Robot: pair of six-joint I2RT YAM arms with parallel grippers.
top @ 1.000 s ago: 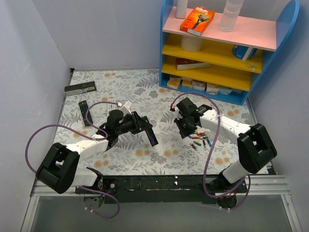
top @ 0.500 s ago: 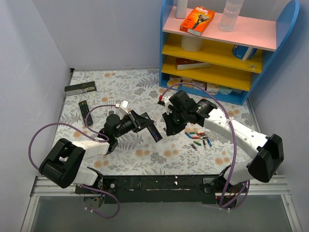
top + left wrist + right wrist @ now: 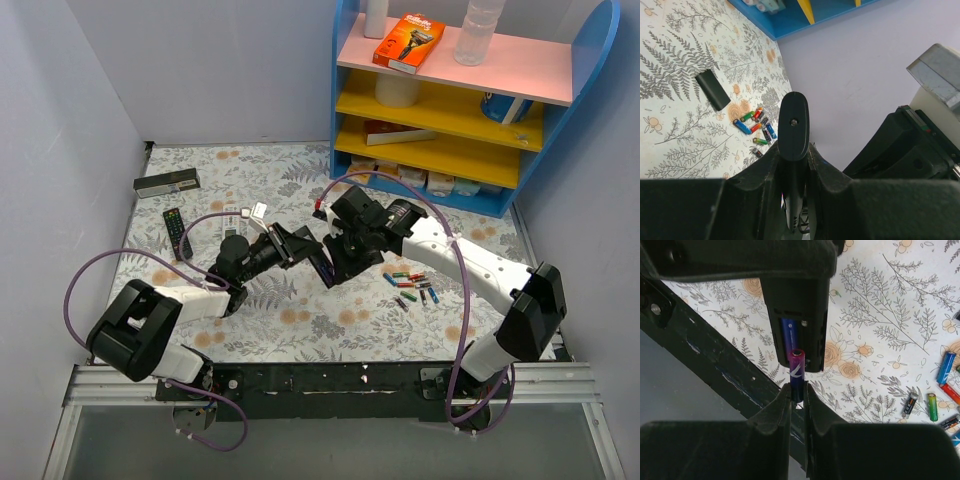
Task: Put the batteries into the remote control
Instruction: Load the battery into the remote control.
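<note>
The right gripper (image 3: 797, 390) clenches a purple battery (image 3: 796, 366), its tip at the open bay of the remote control (image 3: 795, 295) just ahead; the left gripper (image 3: 793, 167) grasps that remote. Insertion is in hand; next, likely, align it beside the seated blue cell (image 3: 785, 332) and press home.

The left arm (image 3: 185, 297) and right arm (image 3: 470, 262) have white links, black joints and looping purple cables (image 3: 110, 253).

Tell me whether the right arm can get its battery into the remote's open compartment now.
Probably yes. The right claw holds a purple battery with its tip at the open compartment of the remote, gripped by the left claw. A blue battery fills one slot; the other looks free.
</note>
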